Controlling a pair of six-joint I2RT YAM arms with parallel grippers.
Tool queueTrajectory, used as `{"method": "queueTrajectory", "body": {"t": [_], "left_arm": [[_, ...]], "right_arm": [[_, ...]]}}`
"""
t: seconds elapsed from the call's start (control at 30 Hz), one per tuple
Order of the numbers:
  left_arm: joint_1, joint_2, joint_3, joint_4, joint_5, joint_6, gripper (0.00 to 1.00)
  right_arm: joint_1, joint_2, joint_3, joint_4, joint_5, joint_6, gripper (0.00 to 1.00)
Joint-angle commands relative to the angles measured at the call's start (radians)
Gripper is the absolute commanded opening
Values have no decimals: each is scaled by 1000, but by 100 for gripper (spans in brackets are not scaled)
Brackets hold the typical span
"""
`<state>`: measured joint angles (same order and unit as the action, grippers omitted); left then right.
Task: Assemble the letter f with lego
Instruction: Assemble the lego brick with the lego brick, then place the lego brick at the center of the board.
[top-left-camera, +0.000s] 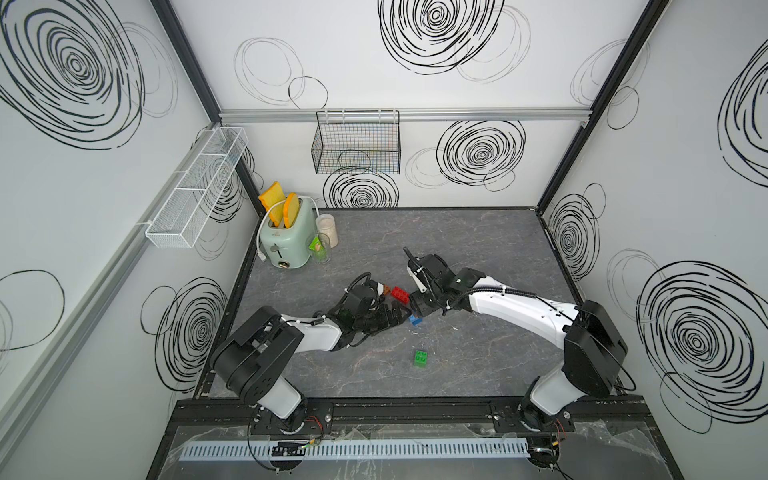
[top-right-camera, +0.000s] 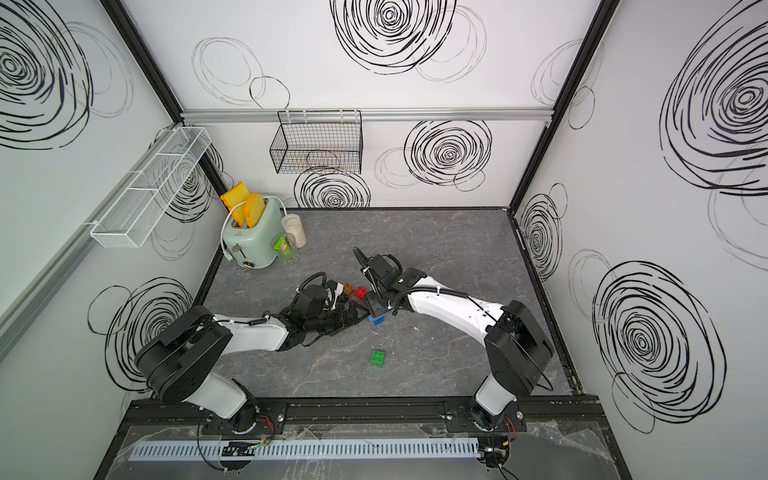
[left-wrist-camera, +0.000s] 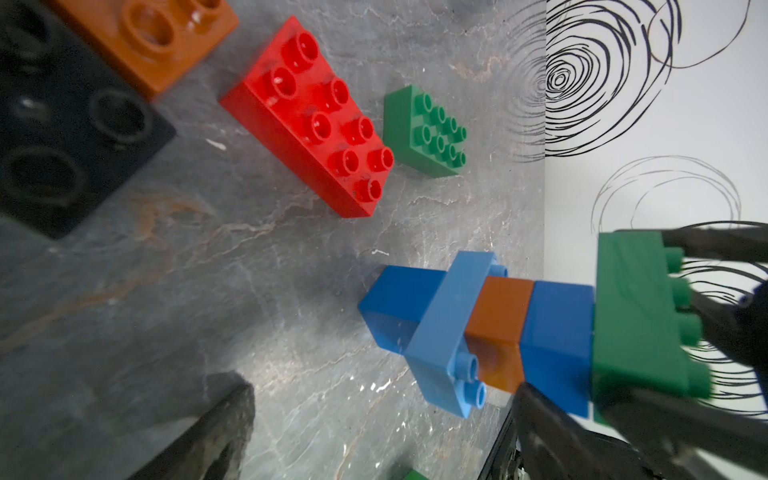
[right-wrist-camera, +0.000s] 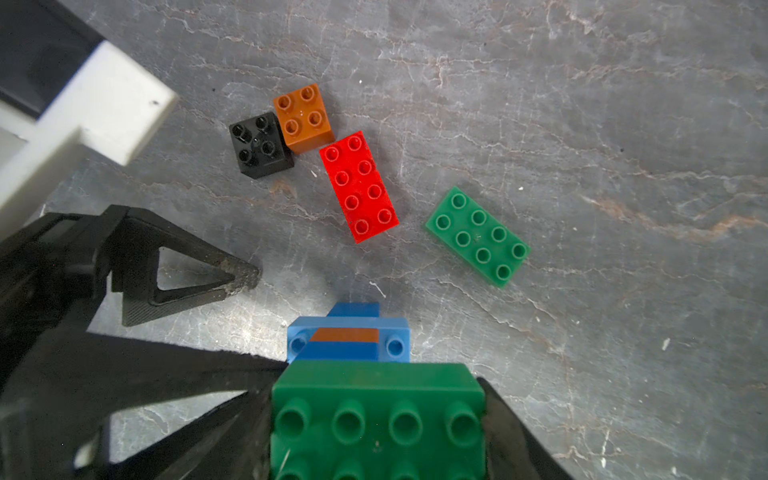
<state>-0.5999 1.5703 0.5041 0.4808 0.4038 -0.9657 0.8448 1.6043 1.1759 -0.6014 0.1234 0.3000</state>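
Just left of the lego stack (left-wrist-camera: 498, 328), the left tool (top-left-camera: 392, 318) gapes wide, gripping nothing. The stack stands upright on the desk (right-wrist-camera: 582, 124), its green top brick (right-wrist-camera: 374, 386) pinched in the right tool (right-wrist-camera: 376, 390). Beyond both tools lie a black brick (right-wrist-camera: 259, 143), orange brick (right-wrist-camera: 305, 116), red brick (right-wrist-camera: 359, 187) and green plate (right-wrist-camera: 478, 237).

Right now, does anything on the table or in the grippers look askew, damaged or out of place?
One thing: in the stack held by the right gripper, the light blue brick sits crosswise, sticking out on both sides, not like an F's one-sided arm. Nothing looks spilled or broken.
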Motion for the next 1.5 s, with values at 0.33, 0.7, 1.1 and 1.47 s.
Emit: {"method": "queueTrajectory", "body": {"t": [0.33, 0.7, 1.1, 1.47], "left_arm": [[12, -27, 9, -16, -29, 11, 98], [17, -179, 30, -143, -98, 56, 98], [63, -412, 78, -475, -206, 189, 98], [34, -476, 244, -727, -281, 496, 100]], "right_arm": [[-5, 87, -133, -100, 1, 35, 63], [-3, 77, -110, -91, 11, 33, 62], [-15, 64, -10, -83, 11, 7, 63], [-55, -14, 106, -76, -66, -21, 64]]}}
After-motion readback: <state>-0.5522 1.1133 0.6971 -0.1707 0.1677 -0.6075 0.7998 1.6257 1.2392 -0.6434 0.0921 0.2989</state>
